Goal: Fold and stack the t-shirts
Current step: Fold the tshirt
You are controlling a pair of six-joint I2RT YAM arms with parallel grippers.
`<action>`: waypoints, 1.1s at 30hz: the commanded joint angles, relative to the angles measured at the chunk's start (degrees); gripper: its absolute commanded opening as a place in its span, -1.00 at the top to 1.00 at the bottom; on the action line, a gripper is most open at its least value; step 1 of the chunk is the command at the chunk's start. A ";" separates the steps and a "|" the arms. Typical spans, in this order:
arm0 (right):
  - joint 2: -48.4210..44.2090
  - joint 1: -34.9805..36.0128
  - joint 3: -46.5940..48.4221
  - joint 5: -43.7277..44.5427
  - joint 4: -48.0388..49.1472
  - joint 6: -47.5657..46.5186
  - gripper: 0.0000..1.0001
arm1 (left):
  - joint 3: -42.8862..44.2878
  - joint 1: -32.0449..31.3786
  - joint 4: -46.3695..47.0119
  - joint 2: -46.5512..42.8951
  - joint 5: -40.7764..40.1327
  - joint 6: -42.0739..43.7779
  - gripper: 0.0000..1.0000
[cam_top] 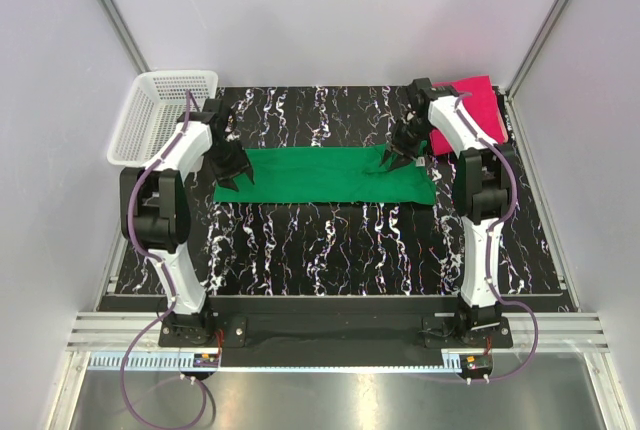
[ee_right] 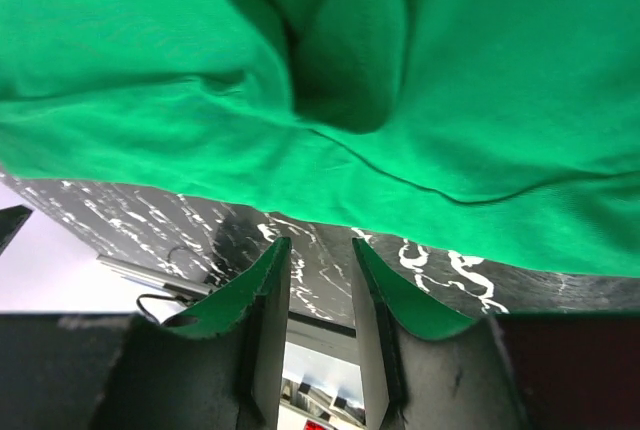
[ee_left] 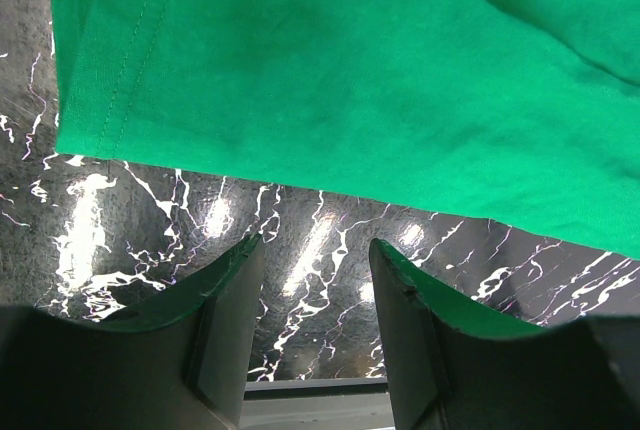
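Eyeballing it, your green t-shirt [cam_top: 330, 178] runs left-to-right, left gripper [cam_top: 232, 172] and right gripper [cam_top: 392, 160] at its ends, jaws parted, empty.

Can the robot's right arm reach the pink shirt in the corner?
Probably yes. The pink t-shirt lies close behind the right gripper, nothing on it, and the jaws look empty by the green t-shirt.
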 commanded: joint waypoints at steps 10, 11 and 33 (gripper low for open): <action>1.24 0.42 2.86 2.18 3.44 -1.74 0.19 | -0.65 0.07 0.81 -3.96 1.33 1.30 -0.03; 1.94 0.51 3.29 2.09 3.44 -1.74 0.19 | -0.83 0.07 0.73 -3.96 1.33 1.30 -0.02; 9.50 -0.02 12.35 2.97 0.81 -3.33 0.16 | -1.80 0.07 0.73 -4.32 0.89 0.69 -0.02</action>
